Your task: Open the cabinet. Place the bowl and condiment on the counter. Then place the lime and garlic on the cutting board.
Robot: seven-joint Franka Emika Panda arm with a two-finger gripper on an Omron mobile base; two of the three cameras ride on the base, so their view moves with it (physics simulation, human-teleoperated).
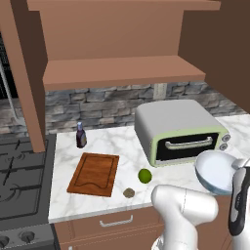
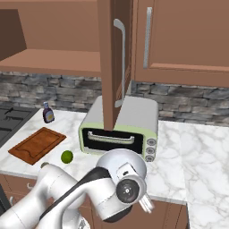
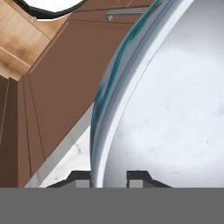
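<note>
The gripper (image 3: 109, 177) pinched the bowl (image 1: 215, 171) by its rim, holding it just right of the toaster oven (image 1: 180, 131), probably for setting it on the counter (image 1: 97, 146).

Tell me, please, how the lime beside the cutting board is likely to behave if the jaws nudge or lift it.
The lime is a smooth ball lying free on the counter, so it would probably roll when nudged. Its glossy round skin may slip from a grip that is off centre.
</note>
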